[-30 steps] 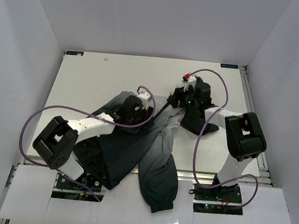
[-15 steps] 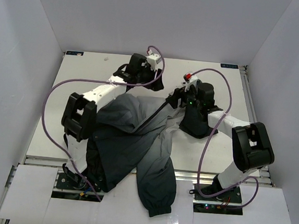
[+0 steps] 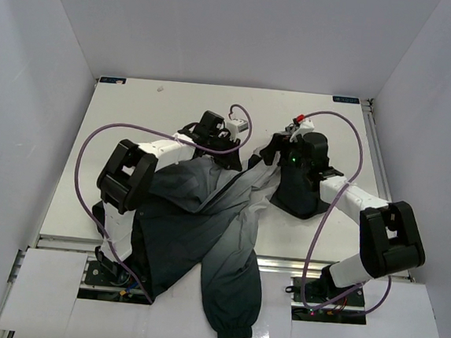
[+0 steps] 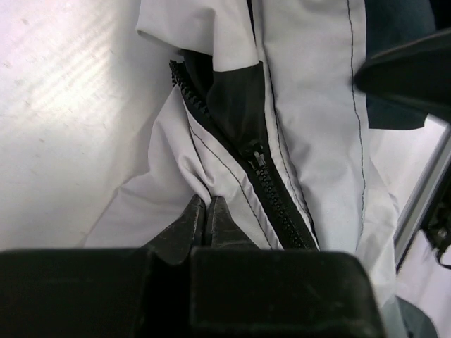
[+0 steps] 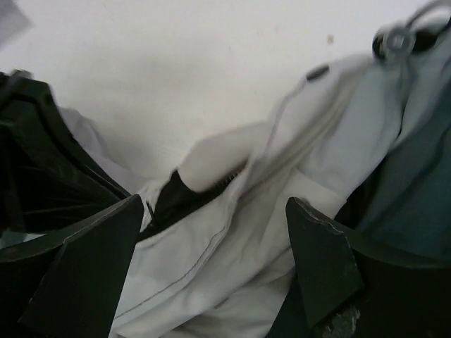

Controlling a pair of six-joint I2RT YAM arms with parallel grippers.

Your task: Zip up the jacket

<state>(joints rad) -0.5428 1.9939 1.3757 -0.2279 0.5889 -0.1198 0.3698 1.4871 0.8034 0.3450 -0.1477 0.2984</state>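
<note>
The jacket (image 3: 205, 222) lies under my tools: my left tool (image 4: 206, 211) pinches its grey fabric just beside the zipper (image 4: 273, 193), and my right tool (image 5: 215, 204) gapes above it.

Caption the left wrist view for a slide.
Left gripper pinches grey fabric of the jacket beside the zipper slider.

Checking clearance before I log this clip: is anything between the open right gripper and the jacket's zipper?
Nothing visible does. The right gripper hangs open directly over the jacket, with its zipper lying bare in the gap between the fingers. The left gripper is shut on pale fabric beside the zipper, not across it.
</note>
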